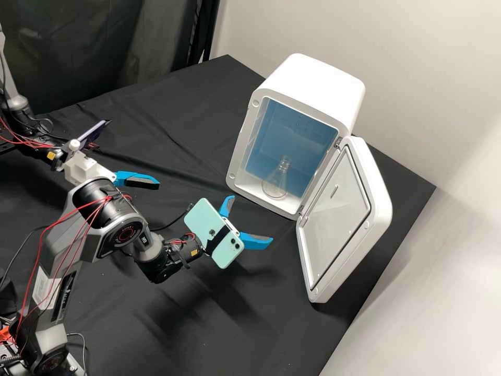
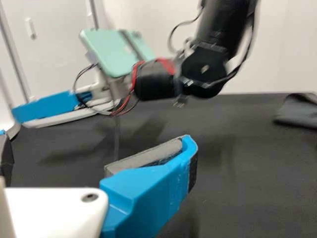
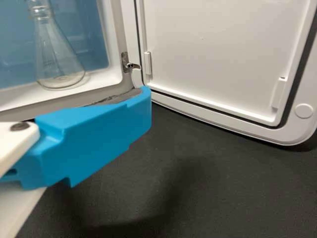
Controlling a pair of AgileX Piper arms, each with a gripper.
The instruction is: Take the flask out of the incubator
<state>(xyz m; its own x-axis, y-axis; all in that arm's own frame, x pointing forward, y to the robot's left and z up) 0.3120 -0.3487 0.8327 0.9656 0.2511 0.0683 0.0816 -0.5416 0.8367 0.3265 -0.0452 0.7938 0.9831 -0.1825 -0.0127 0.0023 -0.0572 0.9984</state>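
The right tool (image 1: 244, 225), fingers apart, is hovering near the open incubator (image 1: 313, 83) and is likely risking toppling the upright flask (image 1: 277, 180) or clipping the door (image 1: 338, 209) on entry.

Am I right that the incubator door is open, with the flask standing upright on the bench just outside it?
Not quite. The door is open and the flask stands upright, but inside the incubator, not out on the bench; the high view shows it.
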